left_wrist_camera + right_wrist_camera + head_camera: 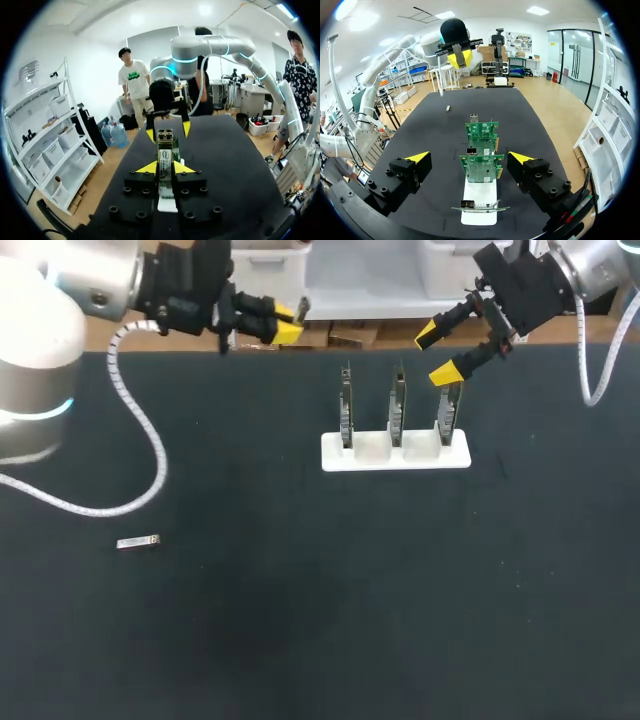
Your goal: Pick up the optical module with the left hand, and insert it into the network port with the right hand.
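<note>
My left gripper is shut on a small metal optical module, which sticks out ahead of its yellow tips. In the head view this gripper hangs high over the table's far left-middle. A white stand holds three upright green network cards with ports at their edges. My right gripper hovers open above and behind the rightmost card. From the right wrist, the cards stand in a row beneath the wide gap of that gripper, untouched.
A second small silver module lies flat on the black table at the near left, also seen far ahead of the cards as the loose module. My left arm's white cable loops over the left side.
</note>
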You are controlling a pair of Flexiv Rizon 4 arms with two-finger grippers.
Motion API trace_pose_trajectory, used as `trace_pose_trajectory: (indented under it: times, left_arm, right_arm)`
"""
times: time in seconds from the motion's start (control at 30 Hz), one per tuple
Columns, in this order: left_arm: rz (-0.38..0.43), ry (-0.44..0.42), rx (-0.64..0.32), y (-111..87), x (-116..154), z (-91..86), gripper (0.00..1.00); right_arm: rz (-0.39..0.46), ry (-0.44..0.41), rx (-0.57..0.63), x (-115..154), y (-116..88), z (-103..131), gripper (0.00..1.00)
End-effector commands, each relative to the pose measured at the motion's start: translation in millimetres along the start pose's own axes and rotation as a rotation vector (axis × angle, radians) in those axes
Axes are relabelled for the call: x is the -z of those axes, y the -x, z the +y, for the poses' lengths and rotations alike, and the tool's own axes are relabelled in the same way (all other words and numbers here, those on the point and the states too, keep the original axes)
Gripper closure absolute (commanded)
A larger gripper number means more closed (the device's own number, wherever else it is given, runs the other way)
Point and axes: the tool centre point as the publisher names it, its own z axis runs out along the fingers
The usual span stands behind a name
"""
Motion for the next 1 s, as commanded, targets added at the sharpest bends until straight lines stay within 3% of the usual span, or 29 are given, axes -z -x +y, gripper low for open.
trace_pose_trajectory:
  times: [0.03,0.27,0.53,1.0]
  left_arm:
    - [-0.069,0.020,-0.004,10.8,-26,1.4,1.00]
    - [-0.120,0.008,0.018,25.9,-45,11.6,1.00]
    - [-0.157,-0.050,0.036,33.5,-74,9.1,1.00]
    - [-0.189,-0.086,0.130,16.3,-98,-1.1,1.00]
  right_arm:
    - [0.000,-0.004,0.001,0,0,2,0.00]
    - [0.000,-0.004,0.001,0,0,2,0.00]
    - [0.000,-0.004,0.001,0,0,2,0.00]
    - [0.000,-0.004,0.001,0,0,2,0.00]
